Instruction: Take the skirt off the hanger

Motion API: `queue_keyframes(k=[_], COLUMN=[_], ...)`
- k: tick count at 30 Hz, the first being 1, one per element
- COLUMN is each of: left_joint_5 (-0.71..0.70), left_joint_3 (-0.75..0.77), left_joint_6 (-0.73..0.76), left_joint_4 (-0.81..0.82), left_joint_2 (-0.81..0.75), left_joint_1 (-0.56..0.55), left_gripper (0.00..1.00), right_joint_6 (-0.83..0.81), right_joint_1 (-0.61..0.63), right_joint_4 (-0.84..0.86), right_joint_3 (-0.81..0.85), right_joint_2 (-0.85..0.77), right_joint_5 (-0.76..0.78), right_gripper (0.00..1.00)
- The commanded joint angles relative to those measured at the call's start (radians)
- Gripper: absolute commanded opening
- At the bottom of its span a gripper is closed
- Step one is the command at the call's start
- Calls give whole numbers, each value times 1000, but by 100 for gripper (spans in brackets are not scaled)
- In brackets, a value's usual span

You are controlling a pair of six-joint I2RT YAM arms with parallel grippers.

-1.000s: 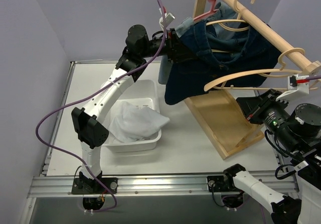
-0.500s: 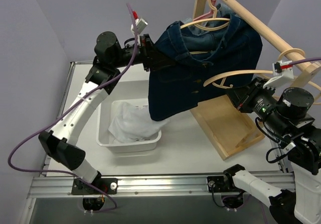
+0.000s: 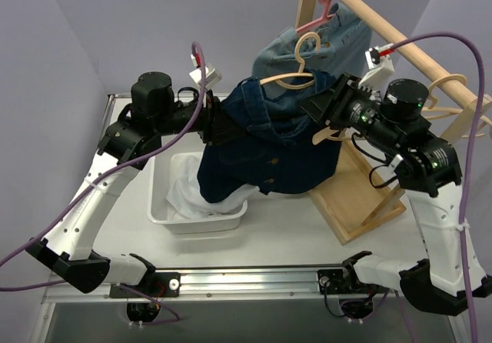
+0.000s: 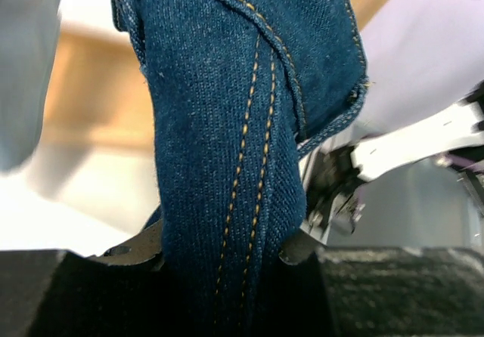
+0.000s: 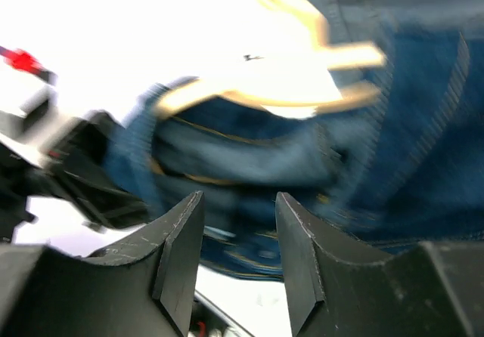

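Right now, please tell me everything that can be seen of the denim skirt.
The skirt is dark blue denim with orange-yellow seam stitching. It is draped over a pale wooden hanger and held in the air, with its upper part bunched. The left gripper is shut on a thick fold of it. Its lower edge hangs over the white bin.

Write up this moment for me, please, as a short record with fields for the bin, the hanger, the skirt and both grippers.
bin: white, white cloth inside
hanger: wooden, hook apparently off the rail
skirt: dark denim, draped on the hanger, hem over the bin
left gripper: shut on a fold of the skirt
right gripper: beside the hanger, fingers parted, nothing between them
task: not done
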Motion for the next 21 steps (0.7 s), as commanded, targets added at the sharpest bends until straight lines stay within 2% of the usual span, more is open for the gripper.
queue_keyframes(k=[1,7,15,21], left_joint_5=[-102,-75,-56,-40], left_joint_3=[4,-41,-41,-36], left_joint_6=[108,113,119,130], left_joint_4=[-85,-93,-105,-122], left_joint_2=[-47,-97,-128,-130], left_joint_1=[-2,-2,-4,-4], left_gripper=[2,2,2,2], right_joint_6=[48,-10,-89,-126], right_joint_1=[15,18,23,23], right_joint_4=[166,184,175,195], right_joint_3=[-2,-24,-42,-30], right_joint_2=[5,83,157,186], right_joint_5=[-78,-39,99,141], right_gripper=[38,38,38,38])
